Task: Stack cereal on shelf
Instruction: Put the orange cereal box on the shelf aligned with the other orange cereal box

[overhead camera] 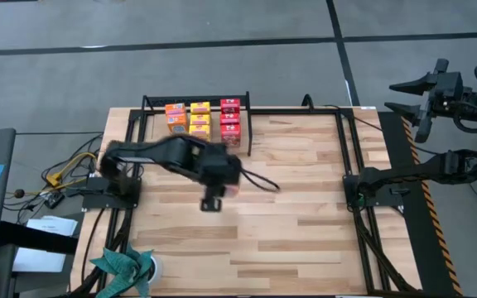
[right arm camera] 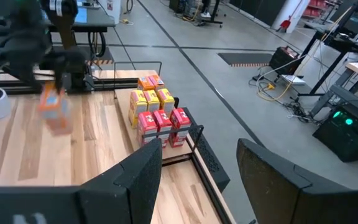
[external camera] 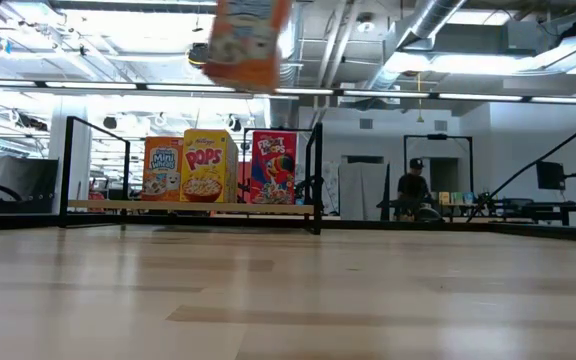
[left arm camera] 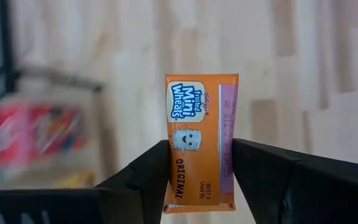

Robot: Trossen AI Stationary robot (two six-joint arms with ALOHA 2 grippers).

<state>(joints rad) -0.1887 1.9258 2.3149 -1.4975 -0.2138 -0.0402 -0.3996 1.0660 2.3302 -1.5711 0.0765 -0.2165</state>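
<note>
Right, my left pincer [left arm camera: 201, 180] is clamped on an orange box [left arm camera: 199, 142], long axis pointing out past the fingers, held above the desk [overhead camera: 305, 207] with the shelf [overhead camera: 247, 132] just beyond.

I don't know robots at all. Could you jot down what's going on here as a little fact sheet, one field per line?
Setting: wooden table with two dark arms
Left gripper: shut on an orange Mini-Wheats box, lifted above the table
Right gripper: open, empty, parked off the table's right side
Shelf: black frame at the table's far edge
Already on shelf: orange, yellow and red boxes, in rows
Background: a person far behind
</note>
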